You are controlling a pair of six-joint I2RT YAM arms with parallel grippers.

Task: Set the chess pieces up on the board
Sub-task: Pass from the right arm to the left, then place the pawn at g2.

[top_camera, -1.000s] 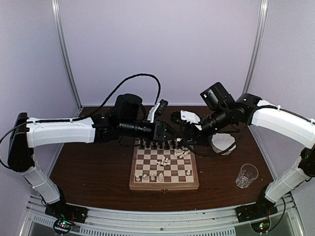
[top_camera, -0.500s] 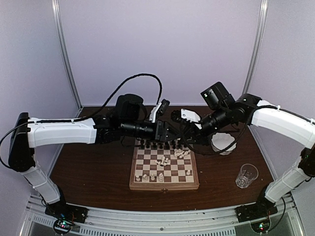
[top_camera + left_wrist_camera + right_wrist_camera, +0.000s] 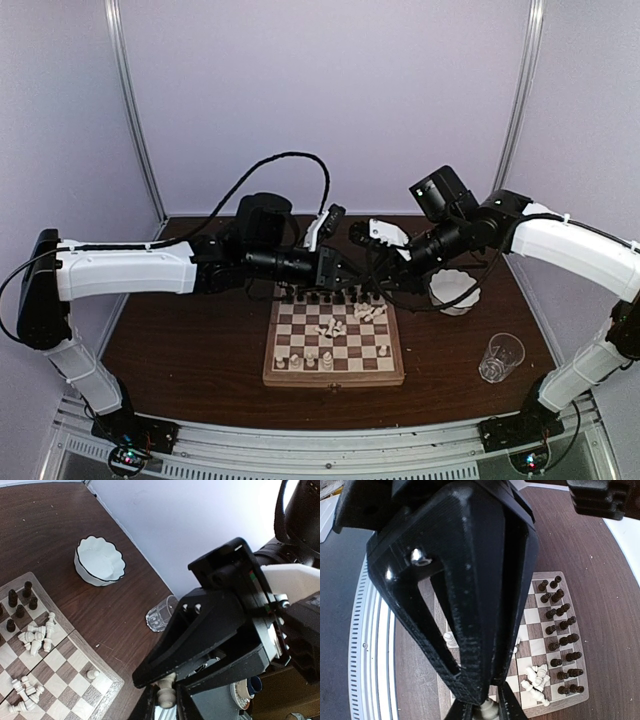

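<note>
A: What carries it all?

B: A dark wooden tabletop (image 3: pixel 180 350). The left arm (image 3: pixel 130 270) and the right arm (image 3: pixel 570 245) reach in from either side and meet above the far edge of the board (image 3: pixel 333 379), which lies near the middle of the tabletop.

A: And the tools?

B: They are tip to tip over the far right part of the board. The right tool (image 3: pixel 482 709) is closed on one cream piece (image 3: pixel 165 692) — its own camera shows the piece pinched between the two fingertips. The left tool (image 3: pixel 165 706) has its jaws drawn narrow on either side of that same piece, just beside it. Whether they press it I cannot tell.

A: Anything off the board?

B: A white scalloped bowl (image 3: pixel 455 290) sits right of the board's far right corner. A clear glass (image 3: pixel 501 357) stands nearer and further right, well apart from the board.

A: And the other chess pieces (image 3: pixel 328 328)?

B: The dark pieces (image 3: pixel 320 297) stand in two rows along the far edge. Cream ones lie toppled in a heap (image 3: pixel 370 312) just on the near side of them, toward the right. A few more lie around the middle and several stand along the near rows — the gripped one is held up above the board.
</note>
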